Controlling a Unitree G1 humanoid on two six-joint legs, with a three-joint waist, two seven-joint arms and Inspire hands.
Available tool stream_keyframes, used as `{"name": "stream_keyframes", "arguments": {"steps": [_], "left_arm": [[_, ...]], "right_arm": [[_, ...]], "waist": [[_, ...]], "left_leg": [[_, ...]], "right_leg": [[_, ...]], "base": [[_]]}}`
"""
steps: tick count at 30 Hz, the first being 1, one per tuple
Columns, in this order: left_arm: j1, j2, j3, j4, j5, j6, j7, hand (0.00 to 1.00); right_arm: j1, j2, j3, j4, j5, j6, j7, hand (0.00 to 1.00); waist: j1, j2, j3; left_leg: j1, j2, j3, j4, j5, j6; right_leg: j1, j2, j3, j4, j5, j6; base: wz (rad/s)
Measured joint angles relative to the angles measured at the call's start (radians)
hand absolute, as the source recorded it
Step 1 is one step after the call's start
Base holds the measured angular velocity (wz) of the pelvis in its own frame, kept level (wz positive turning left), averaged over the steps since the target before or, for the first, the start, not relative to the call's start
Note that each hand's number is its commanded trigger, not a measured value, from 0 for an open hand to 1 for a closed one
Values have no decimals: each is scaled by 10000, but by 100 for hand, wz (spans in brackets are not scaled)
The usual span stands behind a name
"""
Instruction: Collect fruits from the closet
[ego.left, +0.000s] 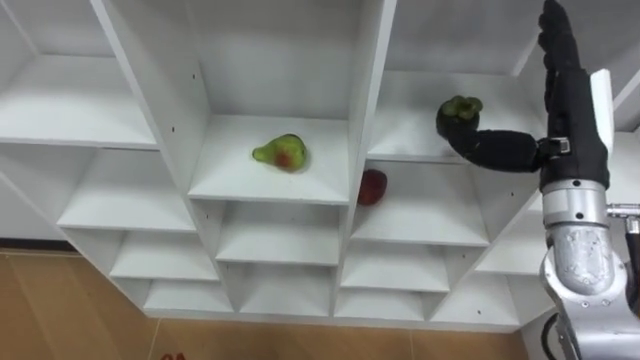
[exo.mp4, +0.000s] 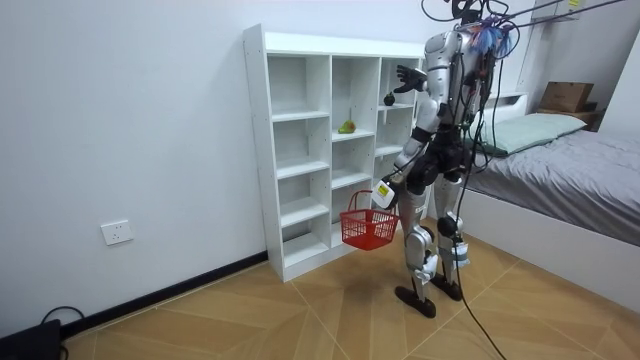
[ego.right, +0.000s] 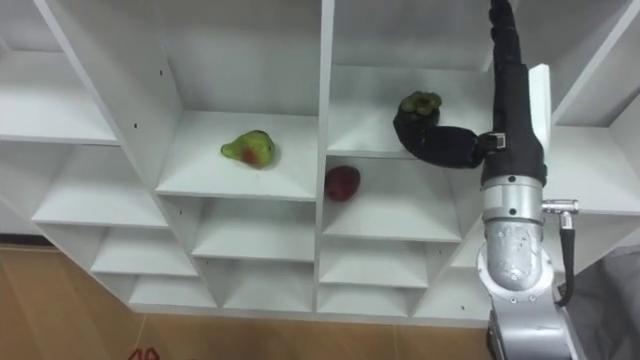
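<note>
White closet (ego.left: 365, 100): open compartments in rows; its top and left side are cut off in the eye views, and the room view shows it against the wall, its right part hidden behind the robot.
Red apple (ego.left: 372, 186): in the third column from the left, one shelf below the dark fruit, its left edge hidden behind the upright divider.
Dark fruit (ego.left: 458, 110): round, with a greenish cap, on the upper shelf of the same column; its kind is hard to make out.
Right hand (ego.left: 570, 110): raised at that shelf with the fingers straight and pointing up, their tips cut off at the frame's top; the thumb reaches sideways and touches the dark fruit's lower side, hiding part of it.
Pear (ego.left: 281, 152): green with a red blush, lying in the second column from the left, well apart from the hand.
Left hand (exo.mp4: 384, 191): low beside the thigh, carrying a red basket (exo.mp4: 368, 228) by its handle; whatever is in the basket cannot be made out.
Robot: stands on the wooden floor facing the closet's right end, a bed (exo.mp4: 570, 160) just behind it.
</note>
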Motion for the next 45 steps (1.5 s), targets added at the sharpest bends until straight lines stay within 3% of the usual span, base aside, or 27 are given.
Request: {"name": "stream_keyframes", "arguments": {"steps": [12, 20, 28, 32, 35, 45], "left_arm": [[11, 6, 28, 9, 60, 88, -72, 100], [11, 52, 124, -58, 799, 165, -90, 100], [18, 58, 181, -190, 865, 314, -99, 100], [125, 58, 192, -567, 866, 646, -94, 100], [142, 58, 202, -636, 862, 706, -92, 100], [57, 58, 208, -693, 829, 821, -94, 100]], "right_arm": [[-27, -169, -9, 1068, 29, 73, 102, 0], [-473, -174, -11, 1284, 24, 73, 174, 0], [-1004, -197, -11, 1698, 230, 93, 525, 0], [-1239, -304, -10, 1794, 402, 531, 838, 0], [-1443, -362, -11, 2145, 501, 726, 970, 0], [-1794, -503, -9, 2889, 568, 959, 969, 0]], "waist": [[267, -55, 10], [274, -83, 35], [259, -130, 55], [265, -185, 37], [273, -214, 20], [435, -257, 8]], "left_leg": [[-33, -22, -118, 29, 12, -11], [-36, -27, -163, 17, 14, -11], [-39, -28, -166, 12, 14, -11], [-77, -29, -179, 10, 14, -10], [-83, -63, -198, 16, 15, -8], [-87, -124, -291, 51, 33, 21]], "right_leg": [[78, -21, -161, 6, 0, 0], [77, -30, -259, 0, 0, 0], [72, -33, -255, -1, 0, 0], [62, -31, -271, 2, -1, 0], [63, -37, -283, 3, -1, 0], [58, -90, -406, 3, -1, 0]], "base": [[3], [1], [0], [0], [0], [2]]}}
